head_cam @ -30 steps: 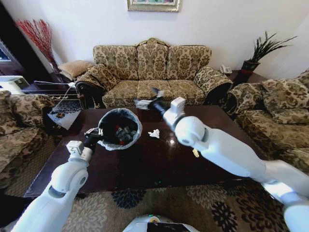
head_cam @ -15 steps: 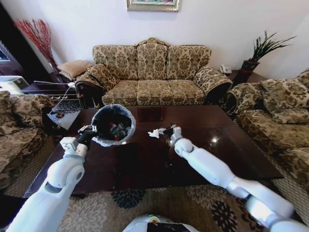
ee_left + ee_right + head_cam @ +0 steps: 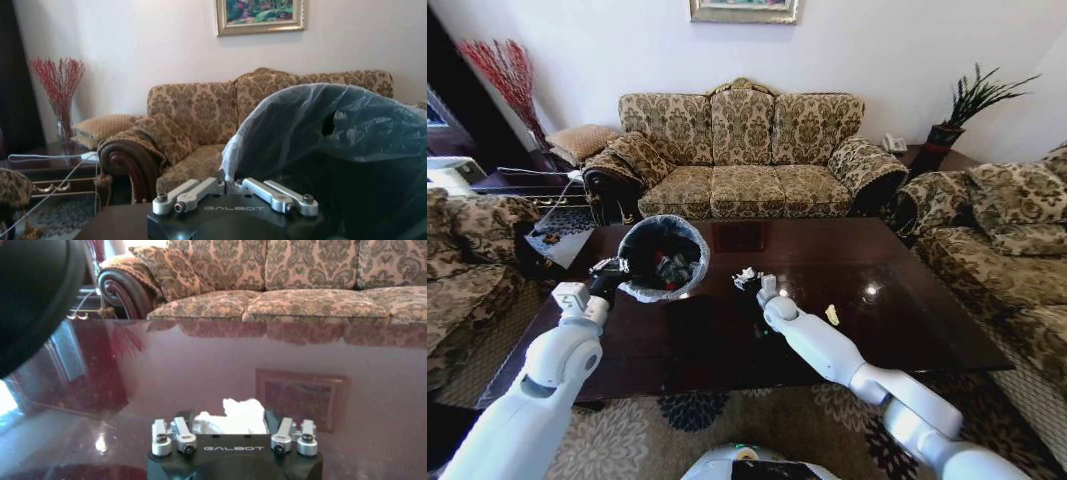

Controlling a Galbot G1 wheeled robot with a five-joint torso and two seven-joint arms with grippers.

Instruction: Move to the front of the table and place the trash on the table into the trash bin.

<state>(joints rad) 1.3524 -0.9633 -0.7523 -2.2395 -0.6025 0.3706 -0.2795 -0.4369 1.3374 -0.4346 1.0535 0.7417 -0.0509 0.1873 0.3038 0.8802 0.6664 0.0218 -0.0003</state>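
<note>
Now | crumpled paper (image 3: pixel 230 416) between right claw (image 3: pixel 232 436) fingers | table (image 3: pixel 907 300)

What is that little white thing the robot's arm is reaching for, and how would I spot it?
Find the dark table before the sofa. Near its middle, beside the trash bin, lies a crumpled white paper, with the right gripper around it. Unlike the small yellow scrap farther right, it is white and bunched up.
</note>
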